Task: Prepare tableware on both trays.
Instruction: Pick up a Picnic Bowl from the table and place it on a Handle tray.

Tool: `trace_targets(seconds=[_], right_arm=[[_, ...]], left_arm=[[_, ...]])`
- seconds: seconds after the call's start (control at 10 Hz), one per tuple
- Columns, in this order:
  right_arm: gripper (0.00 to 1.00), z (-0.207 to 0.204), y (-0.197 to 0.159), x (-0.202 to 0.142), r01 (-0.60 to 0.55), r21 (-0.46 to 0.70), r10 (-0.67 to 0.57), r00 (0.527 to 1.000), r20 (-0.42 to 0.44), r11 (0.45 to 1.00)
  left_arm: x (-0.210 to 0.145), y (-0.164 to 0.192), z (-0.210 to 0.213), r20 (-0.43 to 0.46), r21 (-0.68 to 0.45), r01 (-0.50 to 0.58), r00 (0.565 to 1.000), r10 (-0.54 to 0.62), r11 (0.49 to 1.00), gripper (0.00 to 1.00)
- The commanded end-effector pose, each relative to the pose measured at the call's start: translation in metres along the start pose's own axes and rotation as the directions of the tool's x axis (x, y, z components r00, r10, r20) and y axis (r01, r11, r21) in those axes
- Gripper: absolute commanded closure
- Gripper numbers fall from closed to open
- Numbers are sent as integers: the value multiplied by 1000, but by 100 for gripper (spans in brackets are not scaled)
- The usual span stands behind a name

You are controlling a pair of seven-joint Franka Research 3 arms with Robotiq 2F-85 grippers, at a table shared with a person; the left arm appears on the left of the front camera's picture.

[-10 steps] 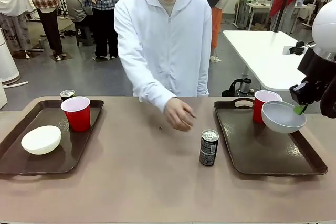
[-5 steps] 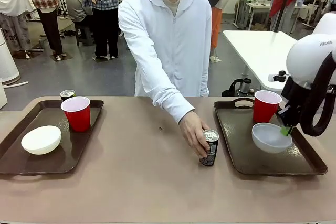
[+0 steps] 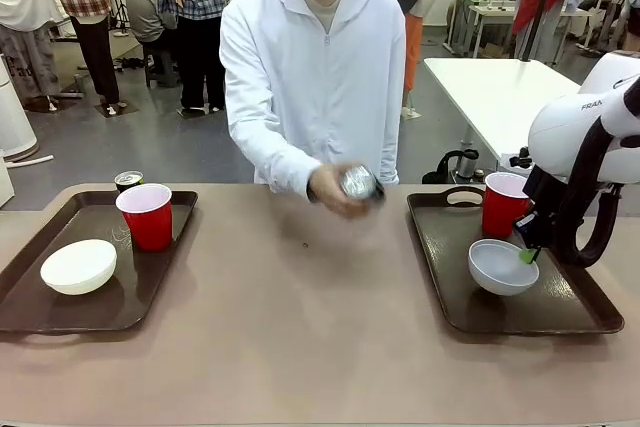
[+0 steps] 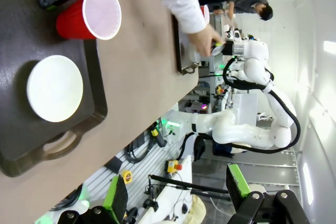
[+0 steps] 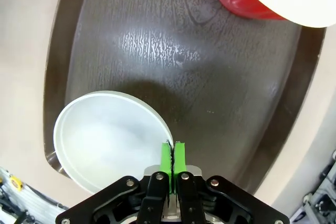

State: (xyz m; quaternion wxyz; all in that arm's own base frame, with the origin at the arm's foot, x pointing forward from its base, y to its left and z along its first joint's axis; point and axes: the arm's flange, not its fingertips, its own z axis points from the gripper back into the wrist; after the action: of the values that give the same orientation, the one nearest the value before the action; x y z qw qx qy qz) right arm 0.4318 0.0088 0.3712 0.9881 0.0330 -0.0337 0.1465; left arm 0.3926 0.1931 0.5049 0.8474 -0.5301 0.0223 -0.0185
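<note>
Right claw (image 5: 172, 153) pinching rim of grey bowl (image 3: 503, 267) on right tray (image 3: 455, 277), red cup (image 3: 502, 203) just beyond, person's hand (image 3: 335, 189) lifting can (image 3: 357, 182) well aside, left claw (image 4: 176, 192) wide apart.

The right arm (image 3: 585, 137) was glossy white with rounded joints, dark lettering and a black cable loop. Its black tool (image 5: 171, 157) bore green pads (image 5: 166, 157) and silver screws. The person (image 3: 312, 82) wore a white zipped hoodie.
</note>
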Motion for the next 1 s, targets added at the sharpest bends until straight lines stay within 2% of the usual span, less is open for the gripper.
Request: trace_targets(seconds=[0.0, 0.1, 0.2, 0.3, 0.5, 0.6, 0.9], right_arm=[[98, -9, -1, 2, -19, 23, 18, 1000, 14, 1000], [60, -9, -1, 3, -19, 24, 18, 1000, 10, 1000], [38, -7, -1, 4, -21, 26, 20, 1000, 9, 999], [0, -3, 0, 4, -24, 30, 24, 1000, 10, 999], [0, 19, 6, 0, -9, 29, 9, 1000, -6, 1000], [54, 39, 12, -5, 8, 28, -7, 999, -35, 1000], [24, 102, 27, -32, 2, 52, 1, 998, -65, 999]], left_arm=[[1, -4, 2, 6, -14, -8, 1000, 8, 1000, 0], [1, -4, 2, 6, -14, -8, 1000, 8, 1000, 0], [1, -4, 2, 6, -14, -8, 1000, 8, 1000, 0], [1, -4, 2, 6, -14, -8, 1000, 8, 1000, 0], [1, -4, 2, 6, -14, -8, 1000, 8, 1000, 0], [1, -4, 2, 6, -14, -8, 1000, 8, 1000, 0], [1, -4, 2, 6, -14, -8, 1000, 8, 1000, 0]])
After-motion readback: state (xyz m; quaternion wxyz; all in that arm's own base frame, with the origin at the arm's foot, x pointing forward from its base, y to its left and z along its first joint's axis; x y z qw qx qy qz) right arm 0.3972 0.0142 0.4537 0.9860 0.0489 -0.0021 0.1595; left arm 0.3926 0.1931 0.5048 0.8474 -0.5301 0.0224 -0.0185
